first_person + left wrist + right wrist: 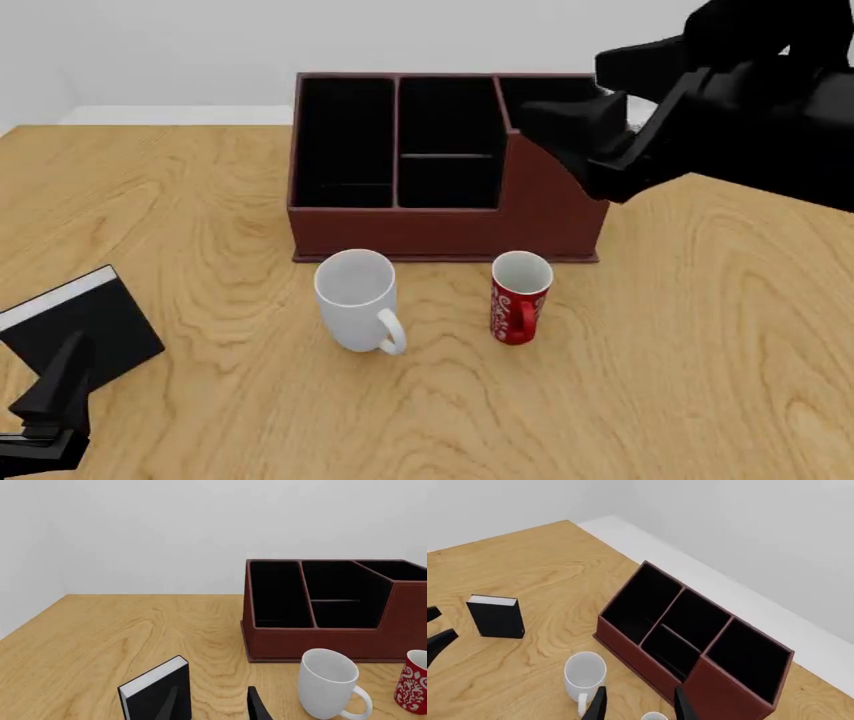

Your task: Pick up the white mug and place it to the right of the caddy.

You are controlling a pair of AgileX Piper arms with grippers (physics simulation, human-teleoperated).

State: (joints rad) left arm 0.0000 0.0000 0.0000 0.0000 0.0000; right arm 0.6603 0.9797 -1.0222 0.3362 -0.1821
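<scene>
While both jaws gape empty | one white mug (356, 297) | one caddy (441, 170) | one red mug (519, 297)

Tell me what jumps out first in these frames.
The caddy dominates, a big reddish-brown organiser with black compartments at the table's middle back. Just in front of it stand the white mug and, to its right, a slimmer red mug, both upright. The right arm looms dark above the caddy's right end; a black book-like box stands near left.
</scene>
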